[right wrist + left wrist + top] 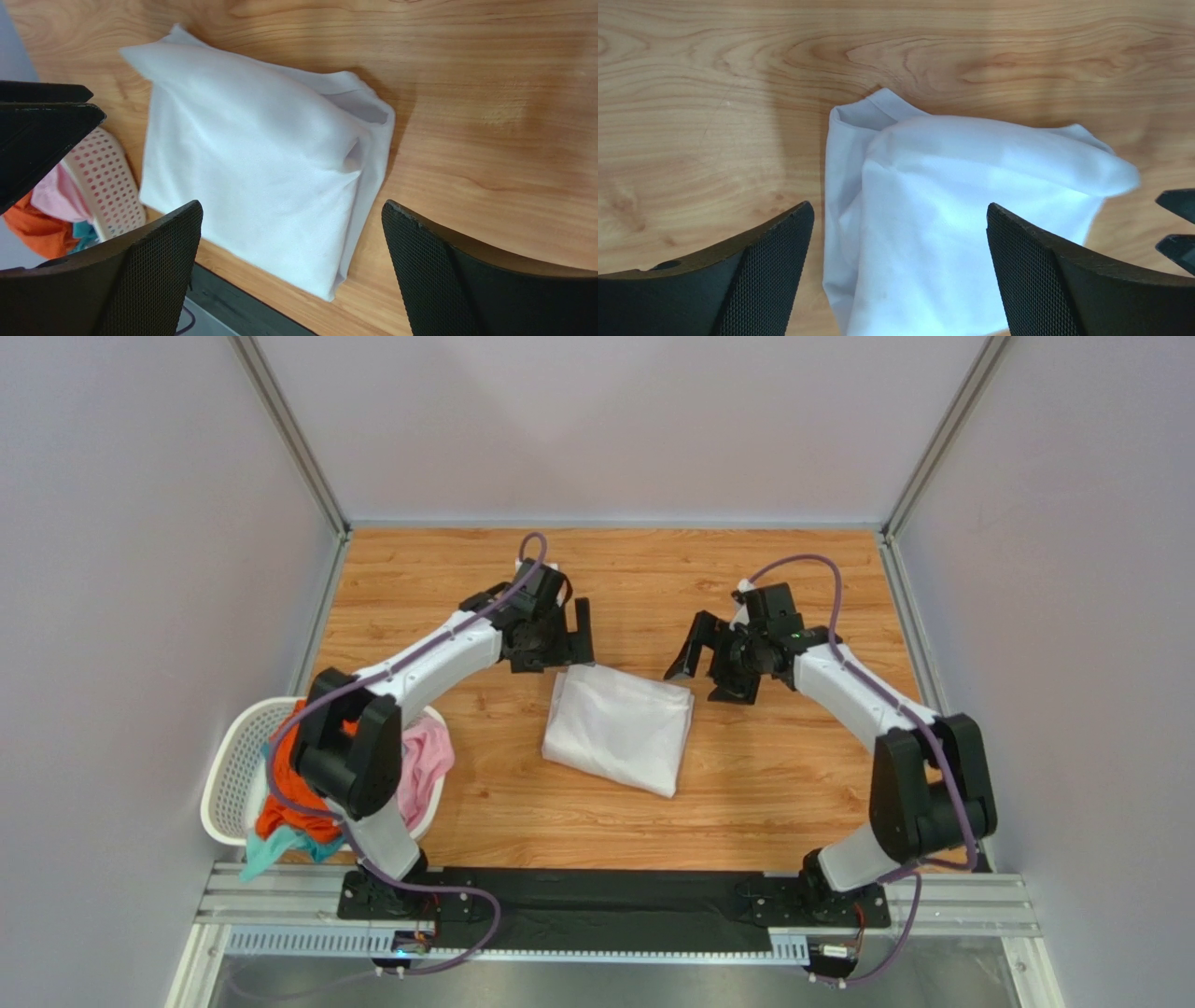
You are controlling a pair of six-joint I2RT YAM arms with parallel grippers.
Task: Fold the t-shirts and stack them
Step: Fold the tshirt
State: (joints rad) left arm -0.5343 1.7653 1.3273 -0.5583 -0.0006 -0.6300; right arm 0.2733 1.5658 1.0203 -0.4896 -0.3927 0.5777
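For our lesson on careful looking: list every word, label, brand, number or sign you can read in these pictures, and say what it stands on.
There is no text to read in any view.
The white t-shirt is plain; the laundry basket, table, left arm and right arm show no lettering.

The table point(421, 588) was viewed from high above its six o'clock edge, facing twelve o'clock. The white t-shirt point(619, 728) was framed closely from eleven o'clock by the left wrist camera, from two o'clock by the right, and shared by all views.
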